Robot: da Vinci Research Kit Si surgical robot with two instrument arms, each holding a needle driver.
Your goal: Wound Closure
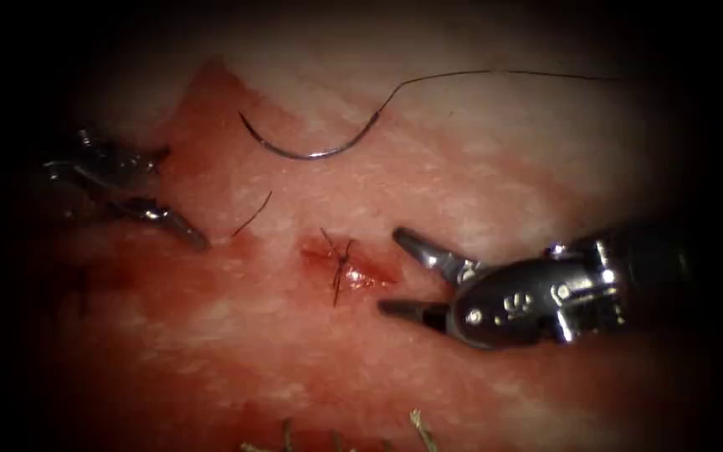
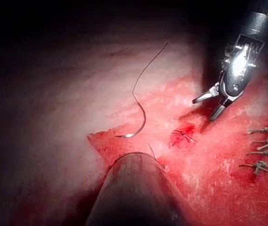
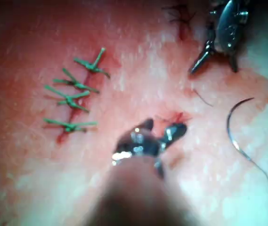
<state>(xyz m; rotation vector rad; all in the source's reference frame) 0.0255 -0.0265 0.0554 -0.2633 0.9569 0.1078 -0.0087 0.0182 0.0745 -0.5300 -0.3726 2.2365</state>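
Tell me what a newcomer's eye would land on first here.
The curved needle lies loose on the tissue above the cut, its thread trailing off right. The cut carries a dark knot with short ends. An open, empty pincer sits on each side: right pincer close beside the cut, left pincer farther off.

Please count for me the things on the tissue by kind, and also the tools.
Tools: 2, left tool, right tool, both open, holding nothing
Needle, lying free on the tissue: 1
Green stitches: 4
Dark stitches: at least 2
Loose thread piece: 1
Total: at least 10
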